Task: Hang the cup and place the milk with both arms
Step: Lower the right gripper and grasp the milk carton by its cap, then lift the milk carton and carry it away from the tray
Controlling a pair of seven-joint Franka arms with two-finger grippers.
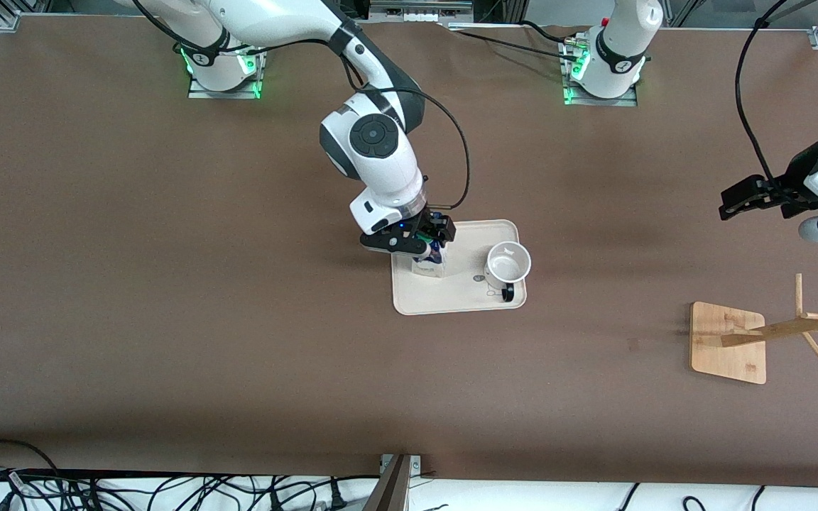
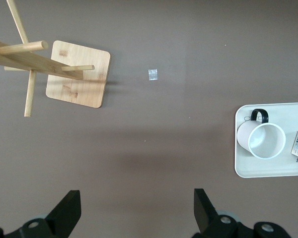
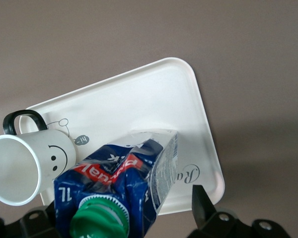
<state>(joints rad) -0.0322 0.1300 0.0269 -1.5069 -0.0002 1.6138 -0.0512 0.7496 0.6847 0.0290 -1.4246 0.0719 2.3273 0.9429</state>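
Right end effector lowered, fingers spread; left end effector waits open.

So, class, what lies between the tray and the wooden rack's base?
Mostly bare table between tray and rack base, save one small scrap, seen in the left wrist view.

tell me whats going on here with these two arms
The right gripper is down over the milk carton, which stands on the cream tray, with its open fingers either side of the carton and not closed on it. The smiley-face mug stands upright on the same tray, beside the carton toward the left arm's end of the table. The left gripper waits open over bare table. The wooden mug rack has nothing hanging on it, so neither item has been moved yet.
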